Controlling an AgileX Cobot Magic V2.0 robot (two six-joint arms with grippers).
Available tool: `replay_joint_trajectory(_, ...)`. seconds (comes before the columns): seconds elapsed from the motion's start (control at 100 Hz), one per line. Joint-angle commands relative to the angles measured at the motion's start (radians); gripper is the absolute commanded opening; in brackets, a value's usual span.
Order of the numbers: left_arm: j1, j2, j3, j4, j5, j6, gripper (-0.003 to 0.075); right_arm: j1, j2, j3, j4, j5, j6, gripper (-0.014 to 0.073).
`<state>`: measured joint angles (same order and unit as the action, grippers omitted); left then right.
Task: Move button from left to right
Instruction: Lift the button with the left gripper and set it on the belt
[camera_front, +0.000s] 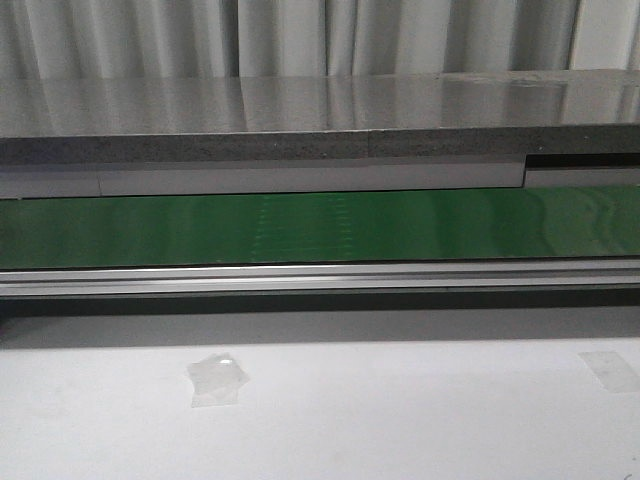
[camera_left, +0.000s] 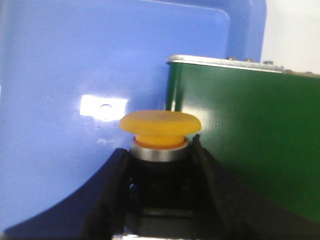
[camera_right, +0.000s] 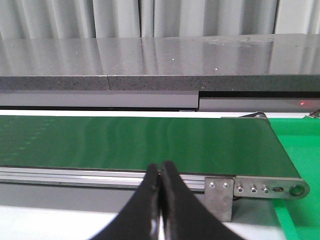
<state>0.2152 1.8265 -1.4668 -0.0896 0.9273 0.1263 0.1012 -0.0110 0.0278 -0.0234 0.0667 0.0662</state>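
Note:
In the left wrist view the button (camera_left: 160, 127) shows its yellow-orange mushroom cap, a silver ring and a black body. My left gripper (camera_left: 161, 150) is shut on the button's black body, one black finger on each side. Behind it lie a blue tray (camera_left: 75, 60) and the end of the green conveyor belt (camera_left: 250, 140). My right gripper (camera_right: 160, 170) is shut and empty, its fingertips pressed together in front of the belt's aluminium rail (camera_right: 75, 175). Neither gripper nor the button shows in the front view.
The green belt (camera_front: 320, 225) runs across the front view with its rail (camera_front: 320, 278) in front and a grey stone slab (camera_front: 320, 130) behind. Tape patches (camera_front: 217, 380) lie on the white table. A bright green surface (camera_right: 300, 150) lies beyond the belt's right end.

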Motion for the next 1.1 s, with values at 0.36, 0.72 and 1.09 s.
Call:
replay_joint_trajectory(0.36,-0.060,-0.012,-0.023,-0.016,0.006,0.009,0.0117,0.003,-0.019,-0.016,-0.006,-0.081,-0.005,-0.0068)
replay_joint_trajectory(0.72,-0.064,-0.012,-0.023,-0.025,0.020,0.017,0.0408,0.003,-0.019,-0.016,-0.006,-0.081,-0.005,-0.0068)
replay_joint_trajectory(1.09,-0.064,-0.025,-0.023,-0.086,0.024,0.065,0.0516,0.003,-0.019,-0.016,-0.006,-0.081,-0.005,-0.0068)
